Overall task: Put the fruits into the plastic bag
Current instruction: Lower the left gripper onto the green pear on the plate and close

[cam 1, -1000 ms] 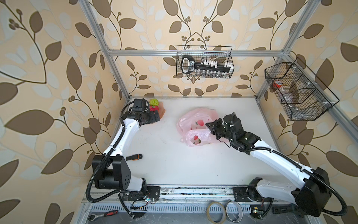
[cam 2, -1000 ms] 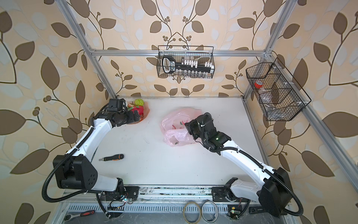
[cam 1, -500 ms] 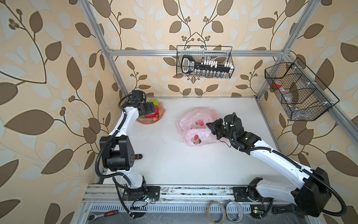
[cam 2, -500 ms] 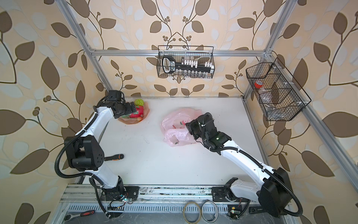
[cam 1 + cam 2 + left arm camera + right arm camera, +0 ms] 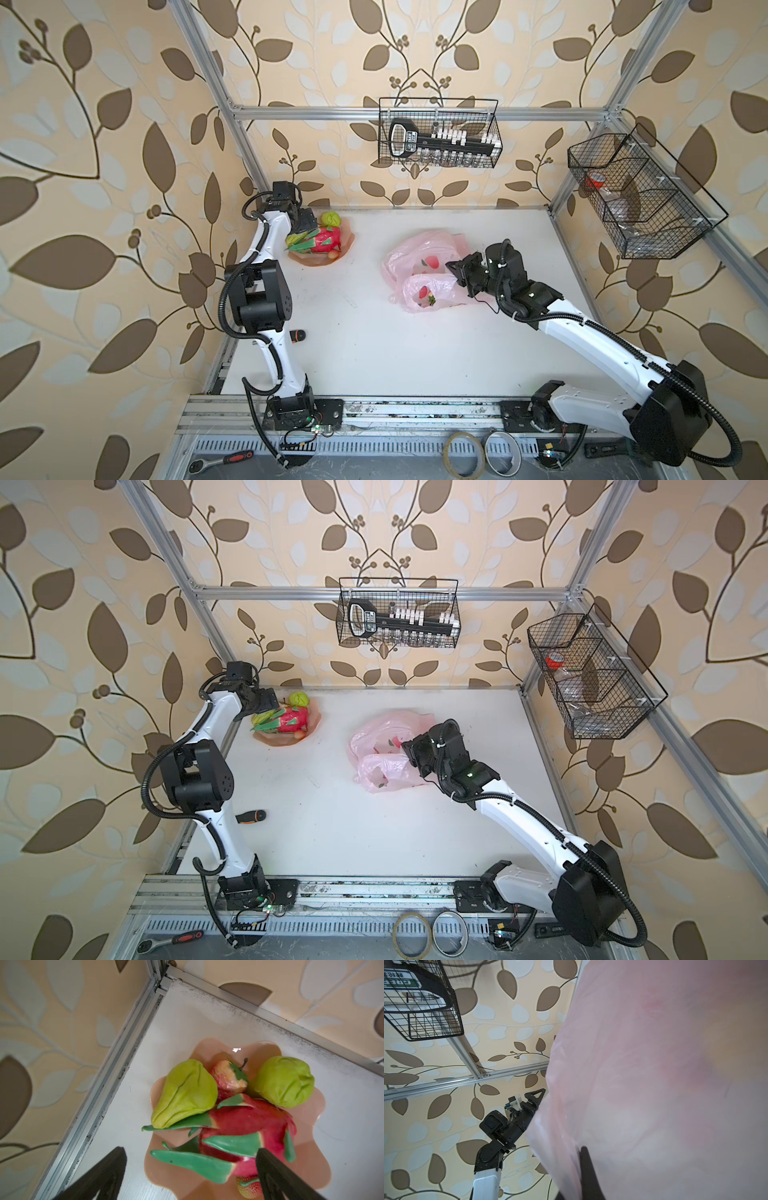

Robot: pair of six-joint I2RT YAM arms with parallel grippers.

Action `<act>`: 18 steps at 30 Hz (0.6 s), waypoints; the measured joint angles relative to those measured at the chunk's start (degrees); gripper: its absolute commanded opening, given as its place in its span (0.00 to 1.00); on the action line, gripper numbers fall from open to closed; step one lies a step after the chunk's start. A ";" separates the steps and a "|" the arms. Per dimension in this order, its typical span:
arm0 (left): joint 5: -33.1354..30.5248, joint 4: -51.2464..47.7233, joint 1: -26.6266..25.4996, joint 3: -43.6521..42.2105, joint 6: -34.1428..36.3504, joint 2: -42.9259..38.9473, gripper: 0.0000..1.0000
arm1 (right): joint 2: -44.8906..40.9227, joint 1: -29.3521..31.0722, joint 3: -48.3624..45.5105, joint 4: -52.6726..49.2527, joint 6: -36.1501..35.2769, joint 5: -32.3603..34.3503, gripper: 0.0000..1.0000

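Tape rolls [image 5: 459, 452] lay nearest me, below the rail, with a ratchet [image 5: 220, 460] off to the left. On the table [image 5: 374, 353] past the rail I saw a screwdriver [image 5: 250, 816] beside the left arm's elbow, which hid most of it in a top view.

Further in, right of middle, sat the bag [image 5: 419, 266], crumpled, with red prints showing through the film; I could not tell whether any fruit was inside. My right claw [image 5: 454, 269] was closed tight on a fold at the bag's right side. In the right wrist view the pink film lay across about the right half, leaving one dark finger [image 5: 586, 1167] visible.

Well apart from the bag, in the far left corner, stood the dish [image 5: 268, 1051] holding the fruits. The dragon fruit [image 5: 249, 1124] lay on top, its green scales overhanging the dish's rim. Behind it lay two green fruits [image 5: 187, 1093], touching it, and a small red-yellow fruit [image 5: 226, 1080] wedged between them. A small red one [image 5: 249, 1189] peeped out from under the dragon fruit. My left claw [image 5: 190, 1156] hung above the dragon fruit, spread wide and holding nothing.

Farthest off, a wire basket [image 5: 438, 133] of tools hung on the back wall, and another [image 5: 640, 195] on the right wall.
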 measured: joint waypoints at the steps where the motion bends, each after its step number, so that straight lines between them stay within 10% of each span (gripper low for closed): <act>1: 0.00 -0.13 0.17 1.11 0.44 1.03 0.99 | 0.22 -0.04 0.00 0.20 0.00 -0.44 0.00; 18: 9.14 -0.55 2.49 15.19 6.01 14.56 0.99 | 2.45 -1.40 0.00 -0.76 -0.92 -3.41 0.00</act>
